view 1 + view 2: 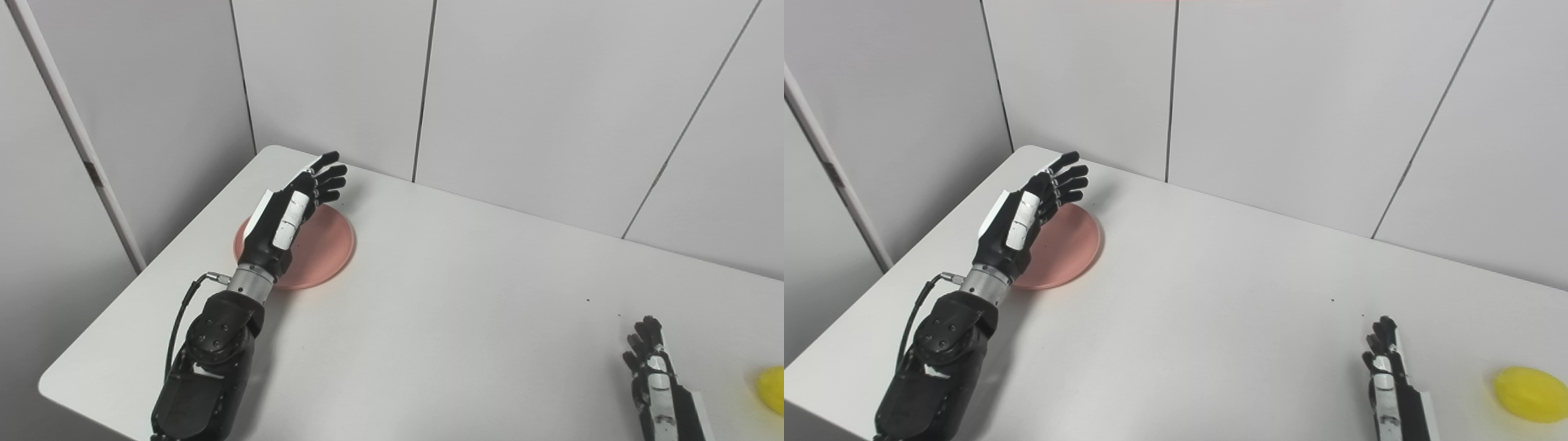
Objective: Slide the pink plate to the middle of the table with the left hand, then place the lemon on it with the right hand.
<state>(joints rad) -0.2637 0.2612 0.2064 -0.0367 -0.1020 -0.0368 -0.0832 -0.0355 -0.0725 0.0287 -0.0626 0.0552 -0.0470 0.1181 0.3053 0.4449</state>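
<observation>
A pink plate (324, 245) lies flat near the table's far left corner; it also shows in the right eye view (1069, 245). My left hand (294, 211) is held over the plate's left part, open, fingers stretched toward the far edge, holding nothing. I cannot tell if it touches the plate. A yellow lemon (1530, 394) lies at the table's near right, cut by the frame edge in the left eye view (773, 389). My right hand (1387, 380) rests low on the table, left of the lemon and apart from it, fingers extended and empty.
The white table (465, 306) has rounded corners and stands against grey panel walls (520, 92). Its left edge drops off close beside the plate.
</observation>
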